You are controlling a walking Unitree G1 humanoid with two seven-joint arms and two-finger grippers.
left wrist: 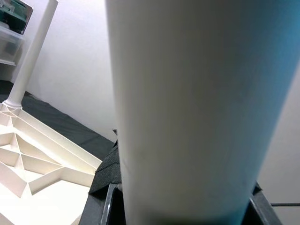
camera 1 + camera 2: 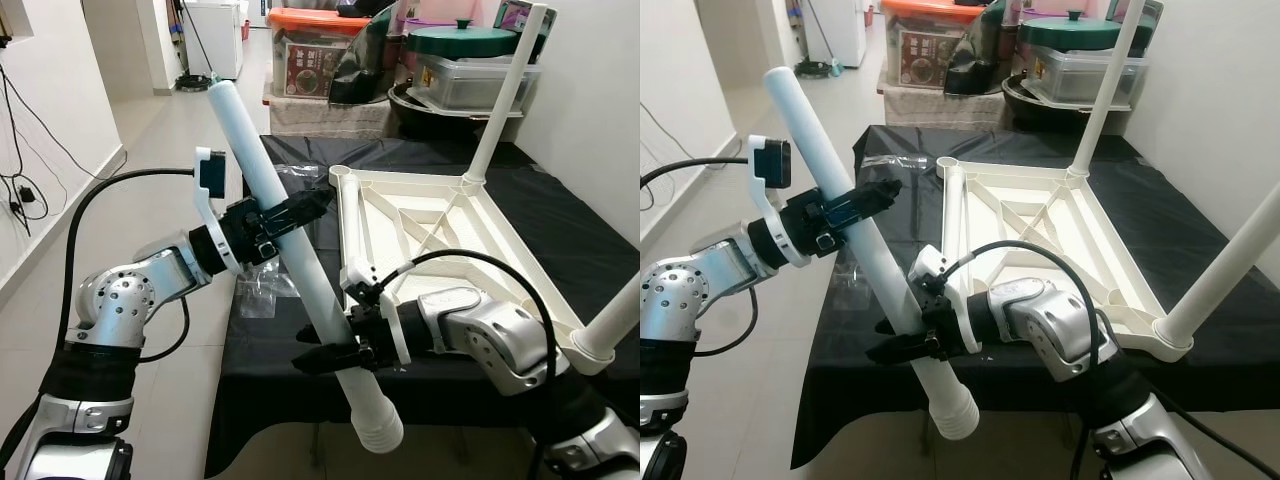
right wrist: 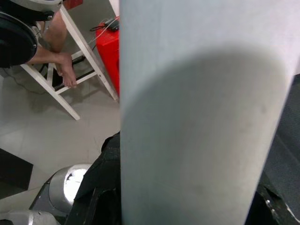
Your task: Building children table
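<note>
At centre right of the head views we see the white plastic children's table top lying upside down on a black-draped table, two white legs already standing up from its corners, one at upper right and one at lower right; in front of it, running from upper left to lower centre, we hold a long white plastic tube leg tilted, its ribbed end lowest. Our left gripper is clamped on its upper half and our right gripper is clamped on its lower part; in the right wrist view a person's bare foot rests by a white stool at upper left.
</note>
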